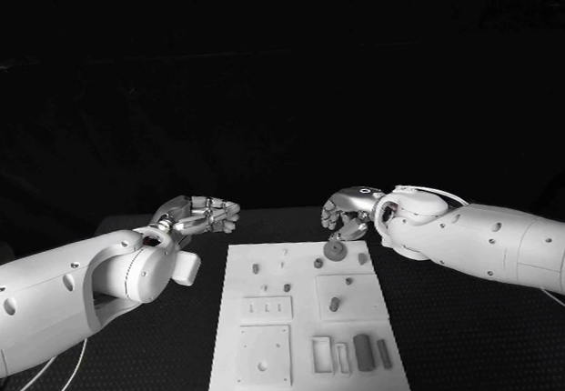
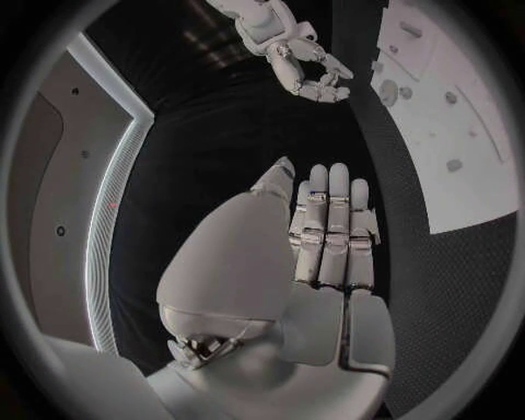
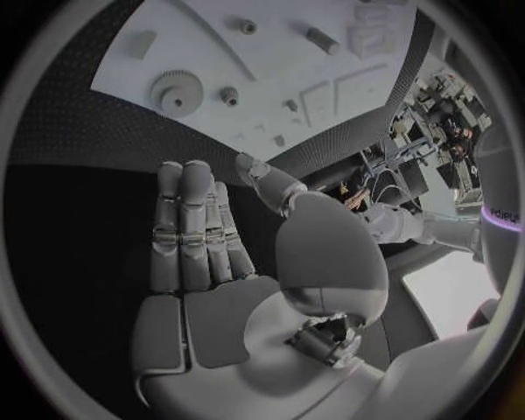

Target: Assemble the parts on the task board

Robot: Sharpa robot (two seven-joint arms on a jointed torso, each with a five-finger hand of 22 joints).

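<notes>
White task board point(image 1: 310, 376) is lying in the middle of the black counter point(image 1: 464, 327), long side running away from the robot. Grey parts are sitting on it: a gear point(image 1: 336, 250) near the board's far right corner, small pegs point(image 1: 254, 268) along the far end, a dark bar point(image 1: 363, 351) standing beside a slotted holder point(image 1: 322, 355) at the near end. Raised square plates point(image 1: 267, 308) are sitting mid-board.

Left hand point(image 1: 199, 214) is hovering off the board's far left corner, above the counter, fingers straight and side by side in the left wrist view point(image 2: 328, 227), gripping nothing.

Right hand point(image 1: 346, 214) is hanging just past the board's far right corner, close to the gear; can't tell from the head view if it's touching. Right wrist view has its fingers point(image 3: 192, 227) extended flat and empty, with the gear point(image 3: 175, 91) beyond the fingertips, on the board.
</notes>
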